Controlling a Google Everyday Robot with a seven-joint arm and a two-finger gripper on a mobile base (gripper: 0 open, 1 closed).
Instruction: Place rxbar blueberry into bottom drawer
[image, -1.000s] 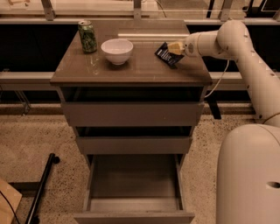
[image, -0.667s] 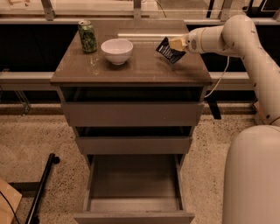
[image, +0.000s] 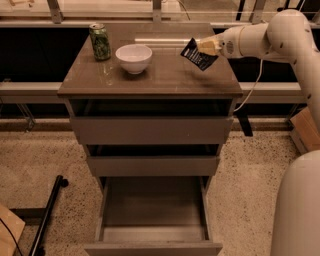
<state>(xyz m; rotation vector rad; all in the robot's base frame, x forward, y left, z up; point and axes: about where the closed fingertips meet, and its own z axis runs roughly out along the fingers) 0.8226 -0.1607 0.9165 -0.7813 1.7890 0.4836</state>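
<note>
My gripper (image: 204, 47) is over the right back part of the cabinet top (image: 155, 75), shut on the rxbar blueberry (image: 197, 55). The dark navy wrapper hangs tilted from the fingers, lifted clear of the top. The bottom drawer (image: 152, 212) is pulled out far toward me at the foot of the cabinet. Its grey inside is bare. My white arm reaches in from the right.
A white bowl (image: 133, 58) and a green can (image: 100, 42) stand on the left half of the cabinet top. The two upper drawers (image: 152, 129) are pulled out a little. A black bar (image: 47, 217) lies on the floor at the left. My white base (image: 300, 210) fills the lower right.
The gripper has lifted the rxbar blueberry off the cabinet top and holds it a little higher than before. The bowl, can and drawers have not moved.
</note>
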